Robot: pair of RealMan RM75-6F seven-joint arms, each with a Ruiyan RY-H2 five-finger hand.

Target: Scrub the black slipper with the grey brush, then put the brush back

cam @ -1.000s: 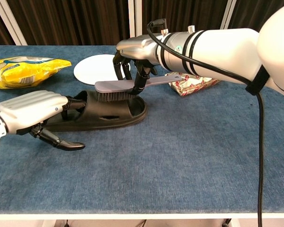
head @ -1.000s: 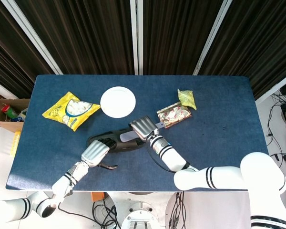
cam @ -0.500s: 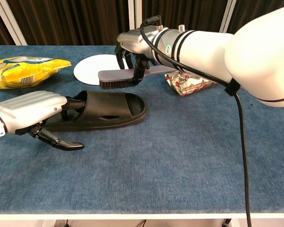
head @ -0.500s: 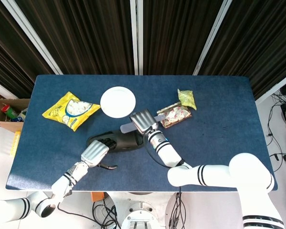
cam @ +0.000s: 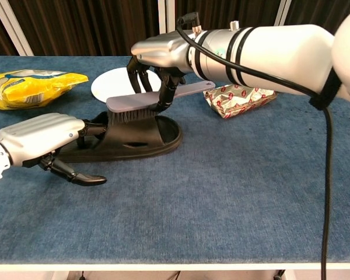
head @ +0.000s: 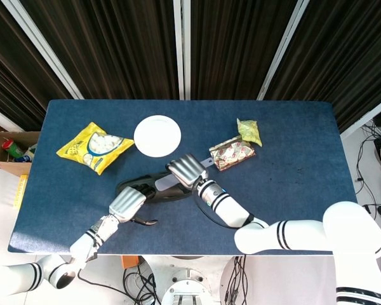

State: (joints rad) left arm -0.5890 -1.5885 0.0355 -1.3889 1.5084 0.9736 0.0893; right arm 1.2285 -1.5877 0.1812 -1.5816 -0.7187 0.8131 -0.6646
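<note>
The left hand [cam: 38, 140] still grips the heel end of the black slipper [cam: 134, 140], pinning it. The right hand [cam: 157, 55], clasping the grey brush [cam: 146, 108], has brought it back onto the strap: scrubbing continues. Beyond, blue table [cam: 233, 192], white plate [head: 157, 135], snack packets, dark curtains.

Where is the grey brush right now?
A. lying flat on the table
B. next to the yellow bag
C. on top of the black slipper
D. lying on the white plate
C: the right hand holds the brush with its bristles down on the strap of the slipper.
</note>
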